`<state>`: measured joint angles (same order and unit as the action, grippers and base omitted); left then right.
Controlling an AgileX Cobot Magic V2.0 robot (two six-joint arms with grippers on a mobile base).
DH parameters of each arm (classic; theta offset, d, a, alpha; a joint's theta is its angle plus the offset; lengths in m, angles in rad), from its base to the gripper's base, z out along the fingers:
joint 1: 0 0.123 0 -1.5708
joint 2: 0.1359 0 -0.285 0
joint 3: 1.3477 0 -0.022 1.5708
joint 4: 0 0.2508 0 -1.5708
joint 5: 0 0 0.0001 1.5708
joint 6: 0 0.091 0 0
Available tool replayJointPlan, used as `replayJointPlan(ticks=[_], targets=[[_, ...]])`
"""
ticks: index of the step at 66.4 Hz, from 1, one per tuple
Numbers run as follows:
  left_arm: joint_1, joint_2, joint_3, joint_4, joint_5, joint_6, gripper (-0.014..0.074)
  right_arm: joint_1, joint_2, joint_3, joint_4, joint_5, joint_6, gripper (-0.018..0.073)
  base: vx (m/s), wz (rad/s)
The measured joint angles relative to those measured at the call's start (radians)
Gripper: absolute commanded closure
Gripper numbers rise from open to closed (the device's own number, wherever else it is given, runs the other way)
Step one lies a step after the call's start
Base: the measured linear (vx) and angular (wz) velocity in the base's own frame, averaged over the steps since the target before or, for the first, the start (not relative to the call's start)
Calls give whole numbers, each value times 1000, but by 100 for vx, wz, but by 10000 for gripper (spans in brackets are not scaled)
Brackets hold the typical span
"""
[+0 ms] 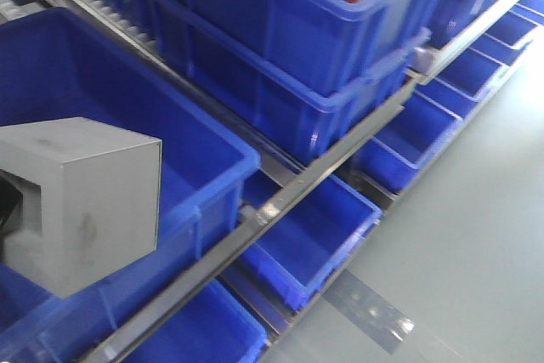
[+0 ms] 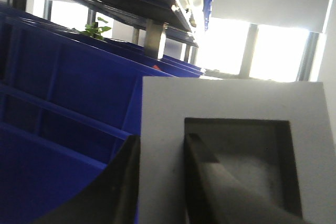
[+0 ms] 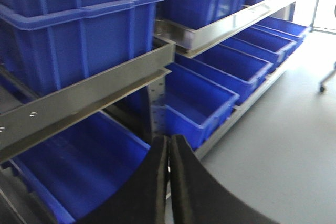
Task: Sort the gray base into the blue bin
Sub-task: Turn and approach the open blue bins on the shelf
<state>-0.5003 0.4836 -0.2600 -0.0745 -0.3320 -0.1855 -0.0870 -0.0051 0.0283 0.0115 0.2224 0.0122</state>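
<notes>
Plainly, the matte gray base (image 1: 85,201), a boxy block with a square recess, hangs over the smooth-walled blue bin (image 1: 195,167). The left gripper (image 2: 161,140) pinches one wall of it, with one black finger in the recess. The right gripper (image 3: 168,139) is pressed closed and empty, near a steel shelf rail (image 3: 79,98). Open grey floor (image 1: 476,235) lies rightward.

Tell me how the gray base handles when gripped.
Probably stiff: the gray base shows flat faces and crisp edges. Likely light for its size: the recess looks hollow, and the left gripper holds it by one wall. Matte, so probably not slippery; flat sides make rolling in the blue bin unlikely.
</notes>
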Motion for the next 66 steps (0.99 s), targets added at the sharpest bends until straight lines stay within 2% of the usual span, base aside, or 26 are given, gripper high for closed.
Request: replayJointPlan(ticks=[37,66], targets=[[0,0,0,-1,1,0,594,0,0,0,0,0,0,564,7,43],[0,0,0,-1,1,0,594,0,0,0,0,0,0,564,1,4]])
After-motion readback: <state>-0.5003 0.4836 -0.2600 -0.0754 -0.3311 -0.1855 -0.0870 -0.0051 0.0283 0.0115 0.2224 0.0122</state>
